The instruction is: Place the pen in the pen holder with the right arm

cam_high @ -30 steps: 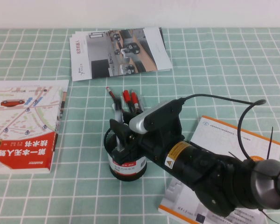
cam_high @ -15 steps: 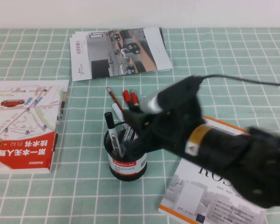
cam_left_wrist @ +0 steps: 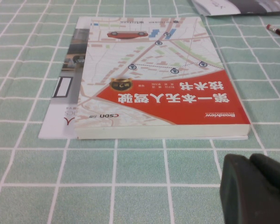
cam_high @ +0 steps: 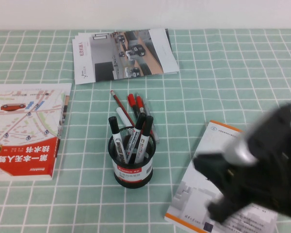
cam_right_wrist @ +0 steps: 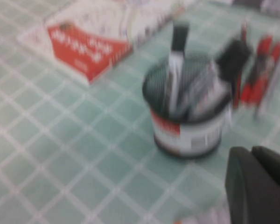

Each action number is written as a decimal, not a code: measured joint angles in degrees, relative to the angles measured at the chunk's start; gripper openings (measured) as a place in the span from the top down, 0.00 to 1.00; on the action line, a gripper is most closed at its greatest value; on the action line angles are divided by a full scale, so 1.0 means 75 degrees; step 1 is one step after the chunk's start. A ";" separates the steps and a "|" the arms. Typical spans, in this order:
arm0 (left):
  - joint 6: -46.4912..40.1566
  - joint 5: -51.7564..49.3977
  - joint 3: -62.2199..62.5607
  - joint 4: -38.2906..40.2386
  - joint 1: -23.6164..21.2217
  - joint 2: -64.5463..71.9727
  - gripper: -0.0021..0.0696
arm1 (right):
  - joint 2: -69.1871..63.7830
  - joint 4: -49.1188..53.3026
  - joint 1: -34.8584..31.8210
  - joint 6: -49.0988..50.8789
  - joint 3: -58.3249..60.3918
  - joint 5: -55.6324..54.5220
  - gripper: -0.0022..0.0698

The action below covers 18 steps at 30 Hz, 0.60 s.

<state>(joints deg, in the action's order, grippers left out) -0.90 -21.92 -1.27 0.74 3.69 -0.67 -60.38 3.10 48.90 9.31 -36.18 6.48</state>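
1. Left gripper point(cam_left_wrist: 256, 189): seen only in the left wrist view, low over the bench point(cam_high: 223, 82) on the near side of the red-and-white book point(cam_high: 25, 128). Only part of its dark body shows; its fingers are closed.
2. Red-and-white book: lies flat at the left edge of the bench, on top of a thinner booklet point(cam_left_wrist: 60, 100) that sticks out from under it.
3. Brochures point(cam_high: 122, 54): a fanned stack at the far centre, well apart from the holder.
4. Pen holder point(cam_high: 131, 158): stands upright at the centre of the bench, label band near its base.
5. Pen point(cam_high: 115, 137): stands inside the pen holder, black cap up, leaning among other black-capped markers. Nothing grips it.
6. Red-capped markers point(cam_high: 135, 104) and a thin red pencil point(cam_high: 120, 104): lie on the bench just beyond the holder.
7. Orange-edged book point(cam_high: 211, 194): lies near right, partly under the arm.
8. Right gripper point(cam_right_wrist: 259, 186): near right, blurred, clear of the holder; fingers closed; it carries nothing visible.
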 joint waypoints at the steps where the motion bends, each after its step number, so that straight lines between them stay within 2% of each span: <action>1: 0.0000 0.0000 0.0000 0.0000 0.0000 0.0000 0.98 | 0.0233 -0.0096 0.0000 0.0000 0.0164 0.0111 0.99; 9: 0.0000 0.0000 0.0000 0.0000 0.0000 0.0000 0.98 | 0.1275 -0.0138 0.0000 0.0000 0.0931 0.1465 1.00; 14: 0.0000 0.0000 0.0000 0.0000 0.0000 0.0000 0.98 | 0.1325 0.0292 0.0000 0.0113 0.1077 0.1701 1.00; 16: 0.0000 0.0000 0.0000 0.0000 0.0000 0.0000 0.98 | 0.1366 0.0538 -0.0193 0.0374 0.1181 0.1584 1.00; 18: 0.0000 0.0000 0.0000 0.0000 0.0000 0.0000 0.98 | 0.1507 0.0646 -0.0743 0.0657 0.1341 0.1508 1.00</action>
<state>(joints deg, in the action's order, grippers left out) -0.90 -21.92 -1.27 0.74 3.69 -0.67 -49.08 7.95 43.33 14.24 -26.13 17.79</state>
